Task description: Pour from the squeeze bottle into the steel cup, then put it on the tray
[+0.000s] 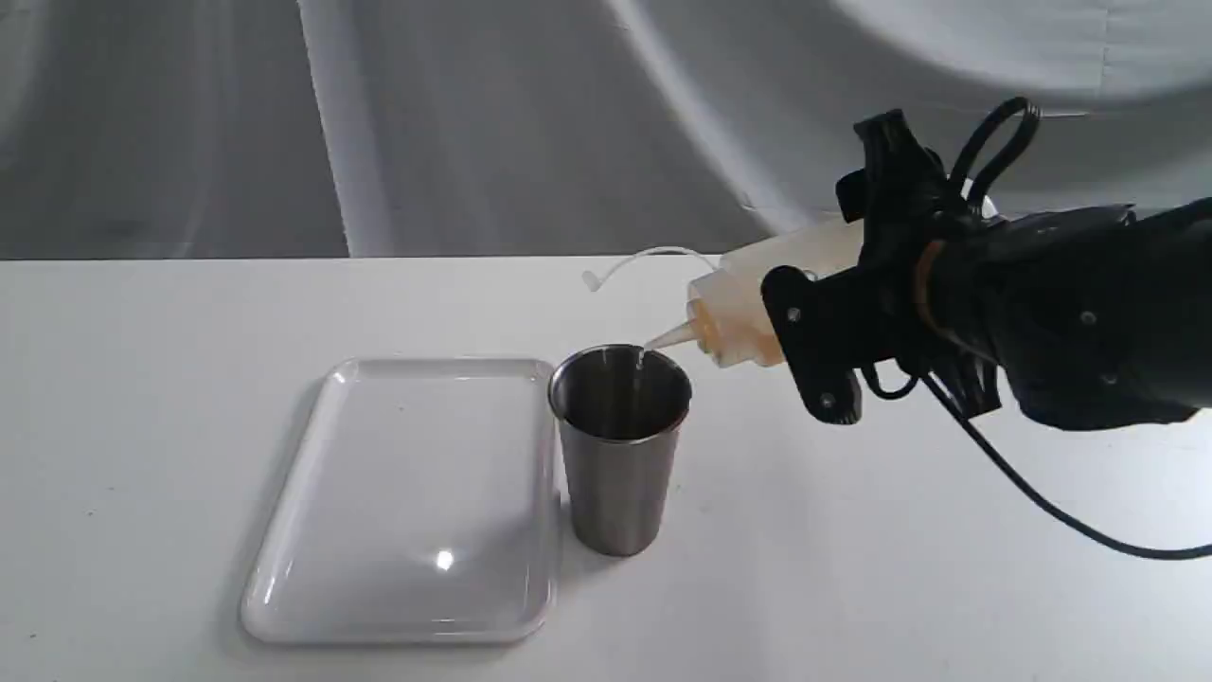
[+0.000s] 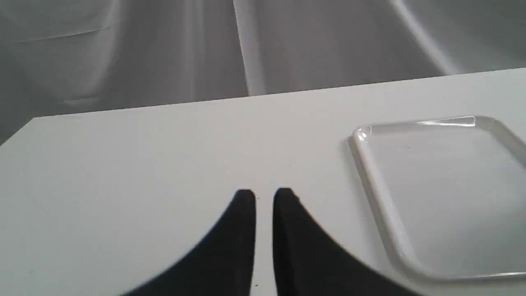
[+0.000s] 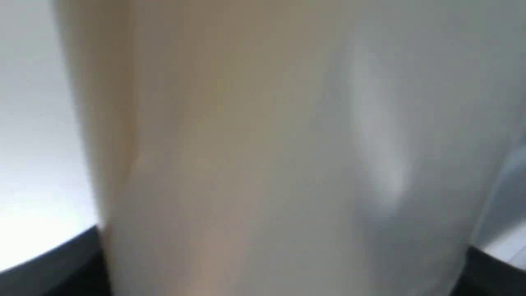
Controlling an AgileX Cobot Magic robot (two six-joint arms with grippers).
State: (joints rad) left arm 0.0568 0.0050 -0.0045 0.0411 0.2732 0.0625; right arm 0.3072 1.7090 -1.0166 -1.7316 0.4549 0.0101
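The squeeze bottle (image 1: pixel 757 298) lies tipped nearly level in my right gripper (image 1: pixel 838 313), which is shut on its body. Amber liquid has pooled toward the nozzle, whose tip hangs just over the rim of the steel cup (image 1: pixel 620 445). A thin stream runs from the tip into the cup. The tethered cap (image 1: pixel 592 280) dangles on its strap behind the nozzle. The cup stands upright beside the right edge of the white tray (image 1: pixel 284 568). The bottle (image 3: pixel 267 156) fills the right wrist view as a blur. My left gripper (image 2: pixel 264 197) hovers over bare table, shut and holding nothing, to one side of the tray (image 2: pixel 372 181).
A black cable (image 1: pixel 1042 502) trails from the right arm down onto the table at the right. The table's far edge (image 1: pixel 284 258) meets a grey draped backdrop.
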